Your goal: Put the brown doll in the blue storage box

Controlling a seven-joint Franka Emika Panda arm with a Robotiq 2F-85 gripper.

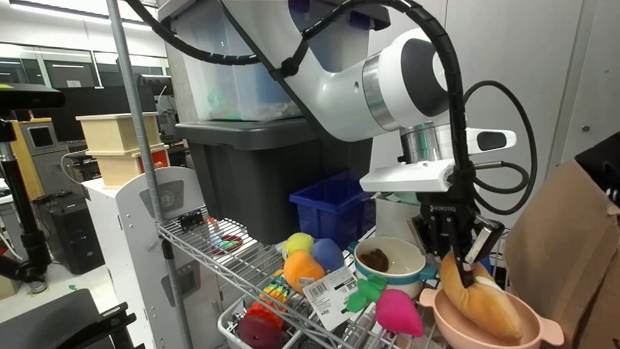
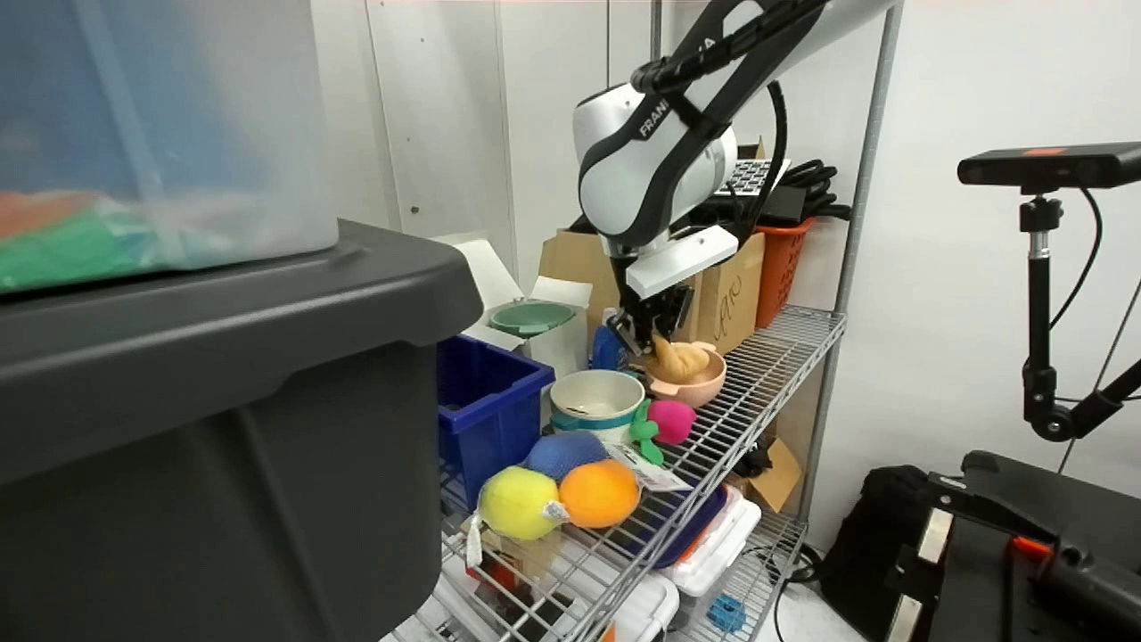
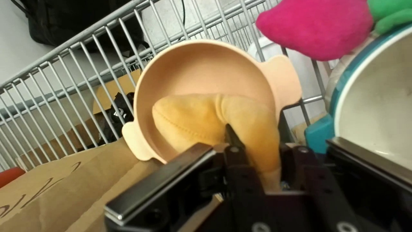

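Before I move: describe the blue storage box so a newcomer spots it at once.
On the wire shelf, find the big, lidded dark grey tote. Beside it, toward the white-and-teal pot, sits the blue storage box, open-topped and far smaller. Straight deep-blue walls set it apart from the tote and the rounded blue toy nearby.

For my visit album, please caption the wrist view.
The robot's gripper pinches a bent brown doll, partly inside a pink bowl.

Brown doll [image 1: 487, 306] partly in pink bowl [image 3: 206, 71]
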